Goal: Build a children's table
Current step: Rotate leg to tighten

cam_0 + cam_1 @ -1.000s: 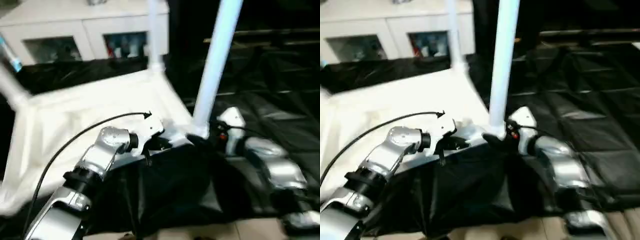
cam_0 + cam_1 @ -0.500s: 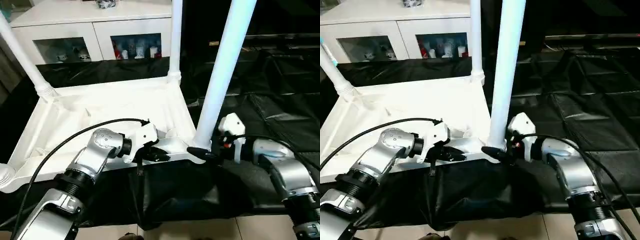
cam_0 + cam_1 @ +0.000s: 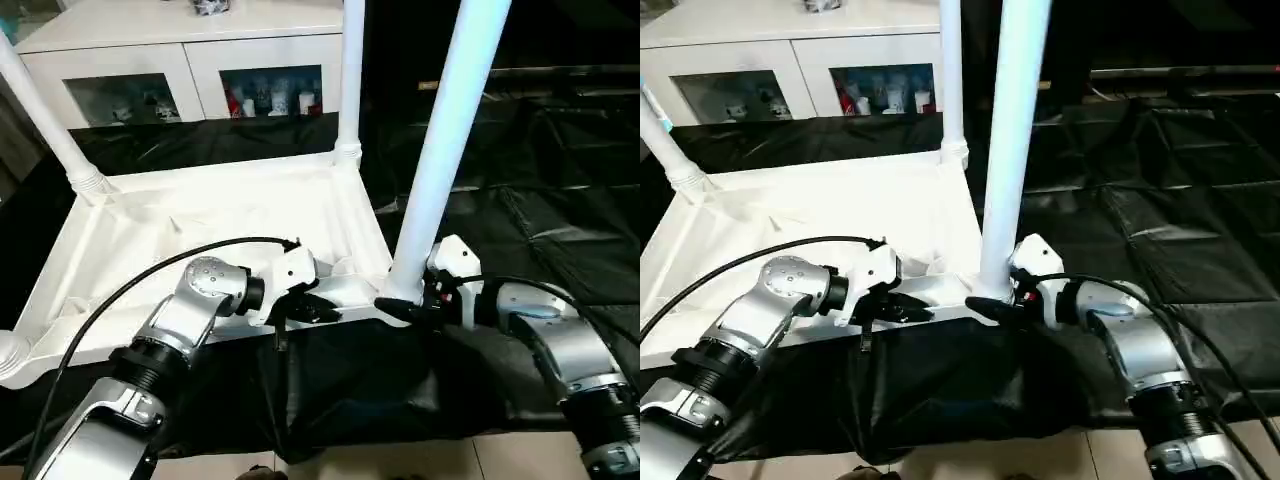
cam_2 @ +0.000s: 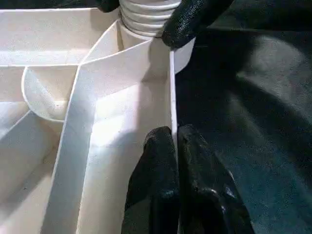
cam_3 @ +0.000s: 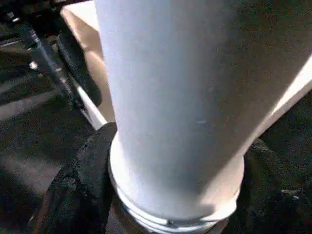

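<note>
The small white plastic children's table (image 3: 230,215) lies upside down on a big table draped in black cloth (image 3: 560,220), its ribbed underside facing up and its long white tubular legs rising from the rounded corner sockets. The nearest white tubular leg (image 3: 440,150) stands upright in the near corner socket on the robot's right side, a second leg (image 3: 350,80) rises from the far corner behind it, and a third leg (image 3: 45,125) leans out from the far corner on the left. The left gripper (image 4: 176,141), two black fingers on a silver forearm, is pinched narrow on the thin white rim of the tabletop's near edge, one finger on the inside of the rim wall and the other on the outside, a little along from the near leg's socket. The right gripper (image 5: 173,180) sits at the very foot of the nearest leg, where the ribbed end of the tube meets the socket; its black fingers (image 5: 83,180) curve around either side of the tube, close against it, so the pincer stands at about the width of the leg's base. A black cable (image 3: 130,285) arcs over the left forearm. Behind the draped table stands a white cabinet with glass doors (image 3: 190,75), small objects showing behind the panes.
</note>
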You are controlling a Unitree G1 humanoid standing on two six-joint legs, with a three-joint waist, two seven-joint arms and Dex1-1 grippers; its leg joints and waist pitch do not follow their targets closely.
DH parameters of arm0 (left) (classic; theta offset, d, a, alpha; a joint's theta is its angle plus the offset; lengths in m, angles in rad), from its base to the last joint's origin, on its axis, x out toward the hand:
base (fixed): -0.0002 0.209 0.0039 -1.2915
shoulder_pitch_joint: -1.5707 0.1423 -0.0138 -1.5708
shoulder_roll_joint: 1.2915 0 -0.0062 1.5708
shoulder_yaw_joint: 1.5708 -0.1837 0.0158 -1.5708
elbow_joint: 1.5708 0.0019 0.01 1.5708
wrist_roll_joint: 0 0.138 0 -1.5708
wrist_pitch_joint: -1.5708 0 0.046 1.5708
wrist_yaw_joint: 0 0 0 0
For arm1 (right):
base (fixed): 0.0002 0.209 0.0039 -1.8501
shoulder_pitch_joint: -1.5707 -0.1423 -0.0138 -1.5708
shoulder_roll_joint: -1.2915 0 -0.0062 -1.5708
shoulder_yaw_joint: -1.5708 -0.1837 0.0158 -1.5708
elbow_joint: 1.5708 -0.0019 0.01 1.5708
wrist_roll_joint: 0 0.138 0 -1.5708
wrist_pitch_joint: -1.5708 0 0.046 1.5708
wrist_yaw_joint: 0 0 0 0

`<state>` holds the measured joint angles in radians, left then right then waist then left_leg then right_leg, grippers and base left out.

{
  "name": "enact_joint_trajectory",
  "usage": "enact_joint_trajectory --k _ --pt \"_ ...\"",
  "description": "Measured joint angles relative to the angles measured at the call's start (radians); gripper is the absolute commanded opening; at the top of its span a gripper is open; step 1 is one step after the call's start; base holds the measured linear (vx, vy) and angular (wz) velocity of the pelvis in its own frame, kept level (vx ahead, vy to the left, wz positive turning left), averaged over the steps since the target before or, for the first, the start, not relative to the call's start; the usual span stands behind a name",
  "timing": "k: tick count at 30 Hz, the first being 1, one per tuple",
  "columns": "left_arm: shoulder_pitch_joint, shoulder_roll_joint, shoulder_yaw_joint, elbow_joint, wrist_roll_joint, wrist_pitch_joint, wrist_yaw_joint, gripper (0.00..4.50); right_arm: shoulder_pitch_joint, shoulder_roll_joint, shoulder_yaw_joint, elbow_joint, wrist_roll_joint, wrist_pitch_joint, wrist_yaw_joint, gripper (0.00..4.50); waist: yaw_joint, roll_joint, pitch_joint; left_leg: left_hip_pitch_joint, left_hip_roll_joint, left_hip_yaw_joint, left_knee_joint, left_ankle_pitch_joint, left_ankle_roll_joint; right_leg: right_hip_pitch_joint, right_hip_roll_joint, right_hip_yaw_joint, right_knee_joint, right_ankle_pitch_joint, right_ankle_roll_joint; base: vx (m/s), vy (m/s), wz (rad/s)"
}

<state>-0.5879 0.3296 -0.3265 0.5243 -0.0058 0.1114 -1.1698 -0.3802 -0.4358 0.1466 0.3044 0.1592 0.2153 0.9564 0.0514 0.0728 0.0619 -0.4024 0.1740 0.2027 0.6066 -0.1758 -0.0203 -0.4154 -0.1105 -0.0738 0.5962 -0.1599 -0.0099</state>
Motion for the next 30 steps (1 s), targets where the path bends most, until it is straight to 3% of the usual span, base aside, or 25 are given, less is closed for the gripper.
enact_joint_trajectory --k 5,8,12,15,18,20,30 --pt "-0.033 -0.082 0.024 0.068 0.014 0.048 0.145 0.00 -0.007 0.122 -0.072 0.069 -0.014 -0.001 -0.230 2.77 -0.014 -0.002 -0.001 0.001 -0.002 0.000 0.001 0.000 0.000 0.001 0.000 0.003 -0.001 0.002 0.000 0.000 0.000 0.00" --pt "-0.080 -0.179 0.035 0.132 0.048 0.084 0.308 0.00 -0.050 0.241 -0.143 0.146 -0.045 0.002 -0.491 2.77 -0.021 -0.003 -0.002 0.002 -0.003 0.000 0.002 0.000 0.000 0.003 0.000 0.004 -0.002 0.001 0.003 0.000 0.000 0.00" --pt "-0.087 -0.212 0.037 0.145 0.053 0.105 0.368 0.00 -0.068 0.281 -0.158 0.177 -0.058 -0.006 -0.591 2.77 -0.023 -0.004 -0.004 0.004 -0.003 0.000 0.002 0.000 0.000 0.004 0.000 0.004 -0.002 0.001 0.005 0.000 0.000 0.00" --pt "-0.087 -0.221 0.038 0.147 0.061 0.107 0.377 0.00 -0.074 0.296 -0.177 0.190 -0.051 -0.010 -0.597 3.47 -0.023 -0.004 -0.005 0.006 -0.003 0.000 0.002 0.000 0.000 0.007 0.000 0.004 -0.003 0.001 0.005 0.000 0.000 0.00" --pt "-0.085 -0.220 0.042 0.147 0.062 0.107 0.377 0.00 -0.074 0.313 -0.199 0.189 -0.018 -0.010 -0.582 3.57 -0.024 -0.004 -0.005 0.007 -0.003 0.000 0.002 0.000 0.000 0.008 0.000 0.004 -0.004 0.001 0.005 0.000 0.000 0.00" --pt "-0.084 -0.216 0.043 0.147 0.061 0.101 0.367 0.00 -0.074 0.305 -0.201 0.189 -0.015 -0.010 -0.558 3.87 -0.024 -0.004 -0.005 0.007 -0.003 0.000 0.002 0.000 0.000 0.007 0.000 0.005 -0.003 0.001 0.005 0.000 0.000 0.00" --pt "-0.017 -0.106 0.033 0.043 0.018 0.075 0.154 0.00 -0.015 0.104 -0.095 0.073 0.017 0.014 -0.170 3.87 -0.016 -0.004 -0.005 0.008 -0.002 0.000 -0.004 0.000 0.000 0.007 0.001 0.003 -0.002 0.000 0.007 0.000 0.000 0.00"
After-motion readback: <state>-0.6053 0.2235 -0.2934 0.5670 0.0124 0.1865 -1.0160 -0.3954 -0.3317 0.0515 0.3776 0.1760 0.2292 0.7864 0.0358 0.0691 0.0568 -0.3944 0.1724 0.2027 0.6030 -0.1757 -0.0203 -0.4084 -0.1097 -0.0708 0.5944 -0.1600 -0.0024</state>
